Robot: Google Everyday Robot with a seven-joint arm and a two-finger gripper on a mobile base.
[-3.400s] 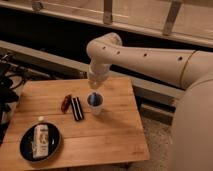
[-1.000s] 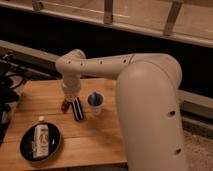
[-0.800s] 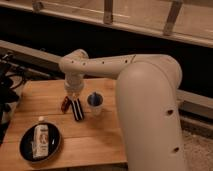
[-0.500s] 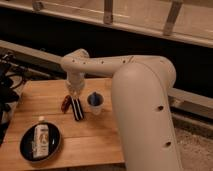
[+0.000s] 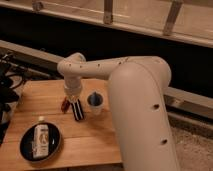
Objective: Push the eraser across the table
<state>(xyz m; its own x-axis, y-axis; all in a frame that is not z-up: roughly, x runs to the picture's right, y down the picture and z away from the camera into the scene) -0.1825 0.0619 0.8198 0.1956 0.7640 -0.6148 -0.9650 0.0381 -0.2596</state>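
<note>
The eraser [image 5: 77,110], a flat black block with a pale stripe, lies on the light wooden table [image 5: 30,97] near its middle, long axis running front to back. My gripper [image 5: 73,97] hangs from the white arm directly over the eraser's far end, well above it. A smaller red-and-dark object [image 5: 64,105] lies right beside the eraser on its left.
A small pale cup with a dark inside [image 5: 95,101] stands just right of the eraser. A black plate [image 5: 27,145] with a white bottle [image 5: 41,141] lying on it sits at the front left. Dark equipment [image 5: 7,85] stands off the left edge. The arm's bulk covers the table's right side.
The arm swung from over the cup to the left and came down over the eraser's far end. In the last second the gripper shifted slightly left; the eraser has barely moved.
</note>
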